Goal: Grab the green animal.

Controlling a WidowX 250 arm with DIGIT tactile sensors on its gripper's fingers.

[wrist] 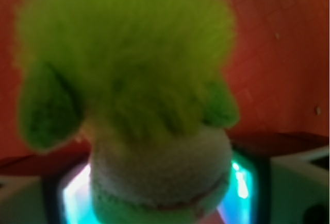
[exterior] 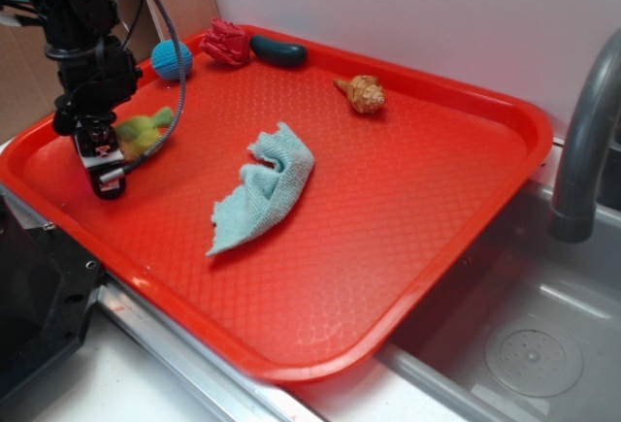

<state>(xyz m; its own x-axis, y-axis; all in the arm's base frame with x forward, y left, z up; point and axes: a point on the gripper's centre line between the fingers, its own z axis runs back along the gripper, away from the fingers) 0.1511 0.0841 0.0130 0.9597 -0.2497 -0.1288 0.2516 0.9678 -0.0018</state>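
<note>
Red tray (exterior: 408,209) sits on the counter beside a grey sink (exterior: 543,344), white wall behind. From my end, the gripper (exterior: 105,172) is down at the tray's left side, arm hanging from the top left. Green animal (exterior: 146,129) lies just beside the gripper, partly hidden behind it and the cable. On the wrist cam the plush (wrist: 129,69) fills nearly the whole frame, blurred, lime fur on top, whitish patch below, sitting right between the fingers (wrist: 289,183) at the bottom corners. I cannot tell whether the fingers are pressing on it or merely flanking it. Pale teal cloth (exterior: 264,189) is crumpled mid-tray, well apart from the toy. Along the far edge: blue ball (exterior: 171,58), red toy (exterior: 226,44), dark green oblong toy (exterior: 278,51), brown shell-like toy (exterior: 362,93). Faucet (exterior: 582,141) at right.
</note>
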